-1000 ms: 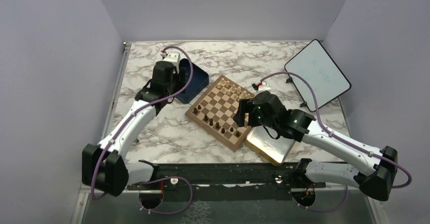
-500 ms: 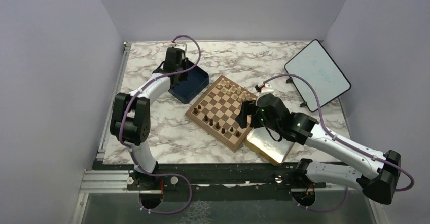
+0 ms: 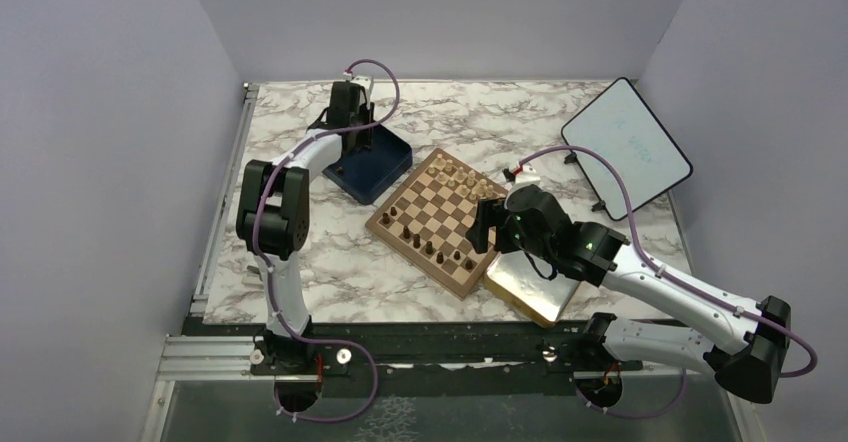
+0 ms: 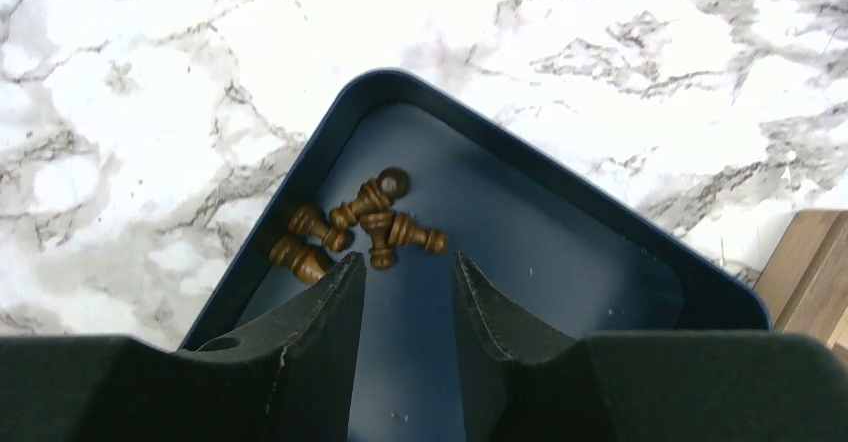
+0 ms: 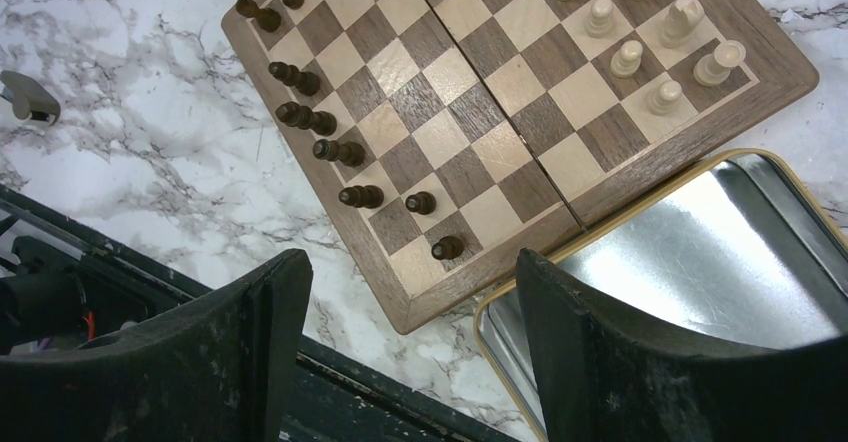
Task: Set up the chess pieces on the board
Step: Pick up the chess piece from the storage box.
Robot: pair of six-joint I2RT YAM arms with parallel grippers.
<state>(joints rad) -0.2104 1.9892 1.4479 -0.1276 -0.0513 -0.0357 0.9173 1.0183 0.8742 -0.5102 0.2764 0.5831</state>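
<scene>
Over the last second the left arm (image 3: 272,207) had reached out over the dark blue square box (image 4: 560,177), and the left jaws had narrowed to a partly open, empty gap. A pick-up appeared imminent. The tiny dark brown wooden chess pieces (image 4: 375,224) lay heaped in the box corner, just beyond the jaw tips. The right jaws stood wide open and empty above the square wooden chessboard (image 5: 440,137).

Dark chess pieces (image 5: 360,196) stand along one board (image 5: 470,102) edge.
</scene>
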